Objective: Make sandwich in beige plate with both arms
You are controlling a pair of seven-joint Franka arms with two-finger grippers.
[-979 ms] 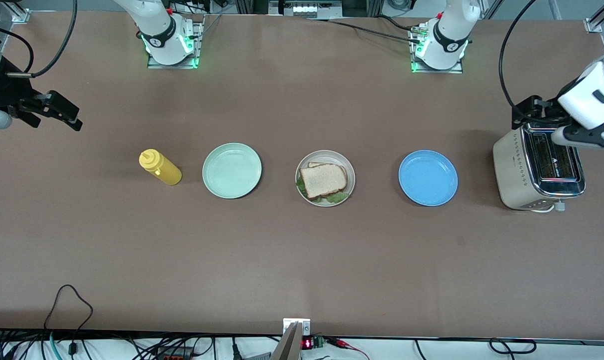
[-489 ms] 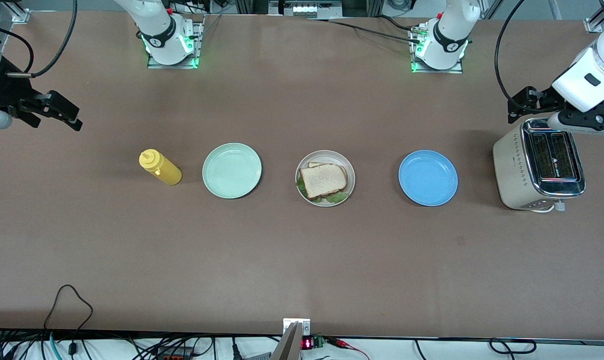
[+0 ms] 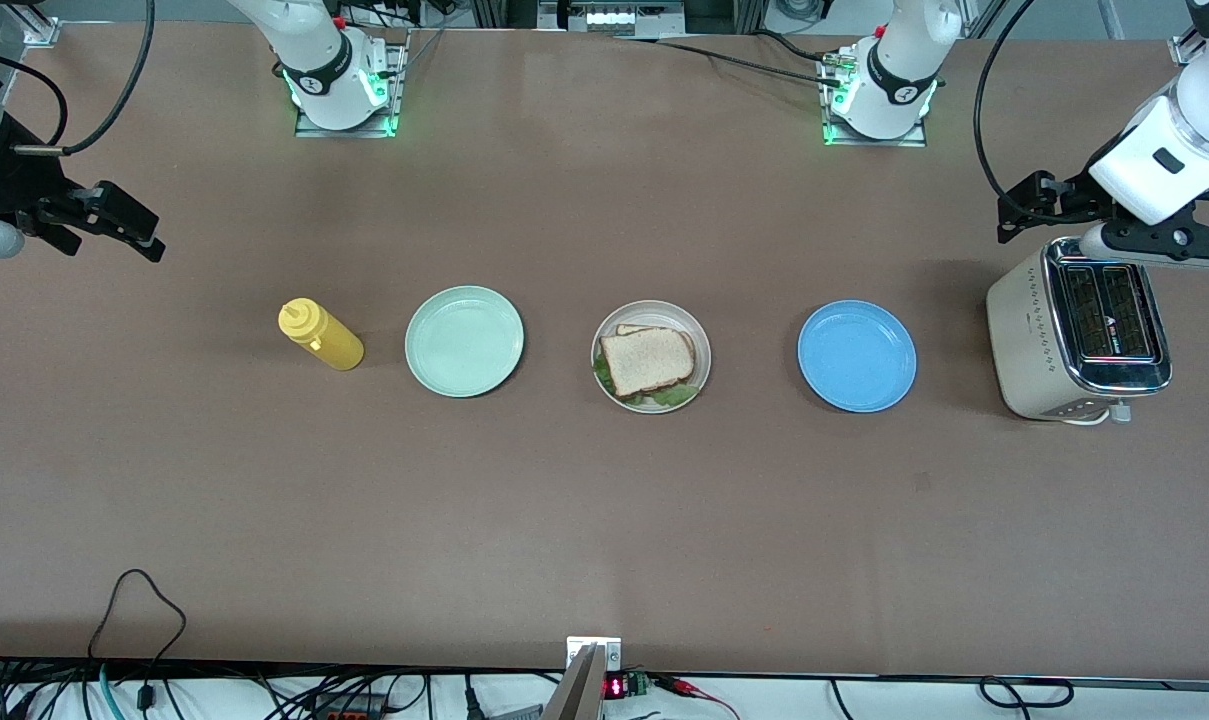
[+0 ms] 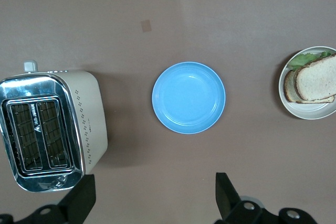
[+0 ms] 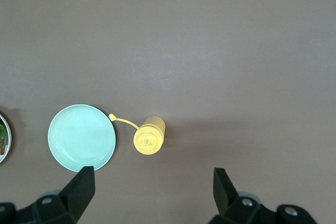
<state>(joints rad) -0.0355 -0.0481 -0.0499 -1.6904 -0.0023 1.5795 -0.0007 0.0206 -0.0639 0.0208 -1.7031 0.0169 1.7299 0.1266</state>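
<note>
The sandwich (image 3: 648,360) lies in the beige plate (image 3: 702,345) at the table's middle: a bread slice on top, green lettuce showing at its edges, and a second slice under it. The left wrist view also shows the sandwich (image 4: 315,77) and the plate (image 4: 310,113). My left gripper (image 3: 1049,215) is open and empty (image 4: 155,182), high over the table at the toaster's edge. My right gripper (image 3: 94,225) is open and empty (image 5: 153,174), held high over the right arm's end of the table.
A mint-green plate (image 3: 464,341) and a yellow squeeze bottle (image 3: 321,336) stand toward the right arm's end. A blue plate (image 3: 856,356) and a cream toaster (image 3: 1079,335) stand toward the left arm's end. Both plates are bare.
My left gripper has moved off the top of the toaster toward the arms' side of the table. The right arm and the sandwich have not moved.
</note>
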